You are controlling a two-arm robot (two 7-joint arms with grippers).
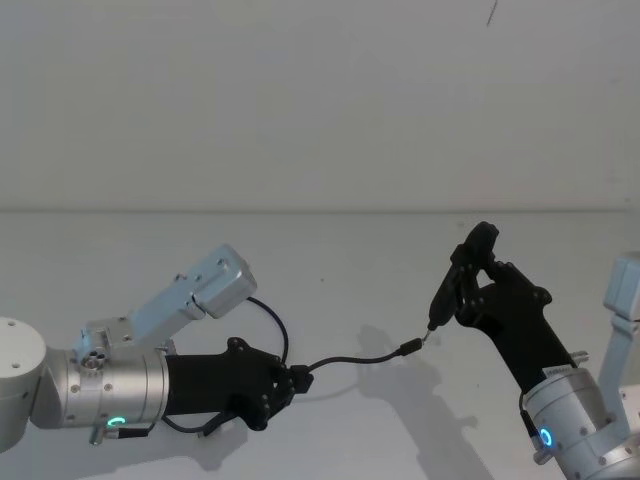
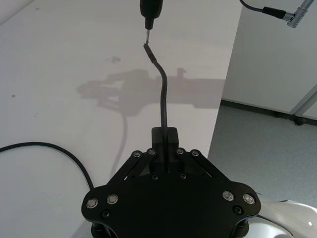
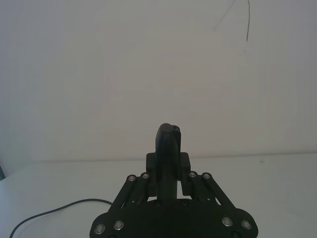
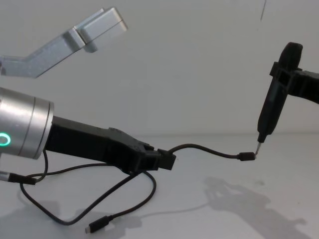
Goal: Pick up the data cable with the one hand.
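Observation:
The data cable [image 4: 204, 148] is a thin black cord held off the white table. My left gripper [image 4: 162, 160] is shut on it a short way from one end. From the left gripper [image 1: 296, 380] the cable [image 1: 360, 358] arcs right to its small plug [image 1: 410, 347]. The rest loops down behind the gripper, with the other plug [image 4: 97, 226] lying on the table. My right gripper [image 1: 475, 290] is shut on a slim black tool [image 1: 455, 280]. The tool's metal tip [image 4: 258, 148] sits at the plug [image 4: 245, 156]. In the left wrist view the cable [image 2: 162, 94] rises from the left gripper [image 2: 165, 136] to the tool [image 2: 151, 10].
A short lead with a silver plug [image 2: 282, 14] hangs beyond the table's edge [image 2: 218, 124], where grey floor shows. The slack cable loop [image 4: 124, 199] lies under the left arm. A plain white wall [image 1: 320, 100] stands behind the table.

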